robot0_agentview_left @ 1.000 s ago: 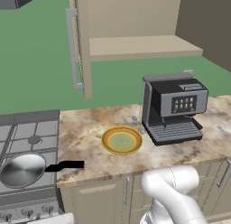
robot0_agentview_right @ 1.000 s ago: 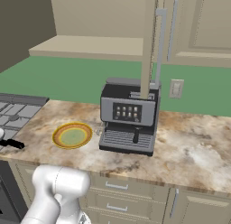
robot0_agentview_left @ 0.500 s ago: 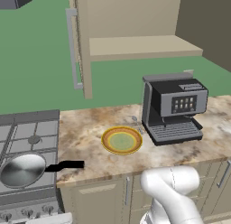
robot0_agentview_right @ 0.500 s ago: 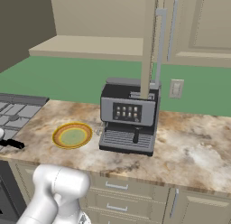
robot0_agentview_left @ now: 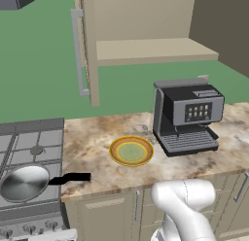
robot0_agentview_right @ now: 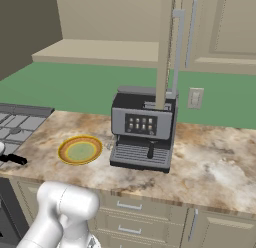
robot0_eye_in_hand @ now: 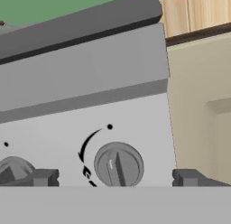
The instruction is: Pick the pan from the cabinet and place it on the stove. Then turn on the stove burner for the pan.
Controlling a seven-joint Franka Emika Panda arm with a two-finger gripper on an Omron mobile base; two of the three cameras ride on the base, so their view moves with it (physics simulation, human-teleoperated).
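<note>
Knob [robot0_eye_in_hand: 118, 165] right ahead, between the 2 wide-open jaws, empty, with its ridge standing almost straight up. Fingertips [robot0_eye_in_hand: 43, 177] level with it, 1 on each side. Pan [robot0_agentview_left: 23, 182] resting on stove [robot0_agentview_left: 34, 143], black handle pointing toward counter [robot0_agentview_left: 92, 147].

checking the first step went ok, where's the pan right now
In the left base view the pan sits on the stove's front grate, lower left, its black handle pointing toward the yellow plate.
</note>
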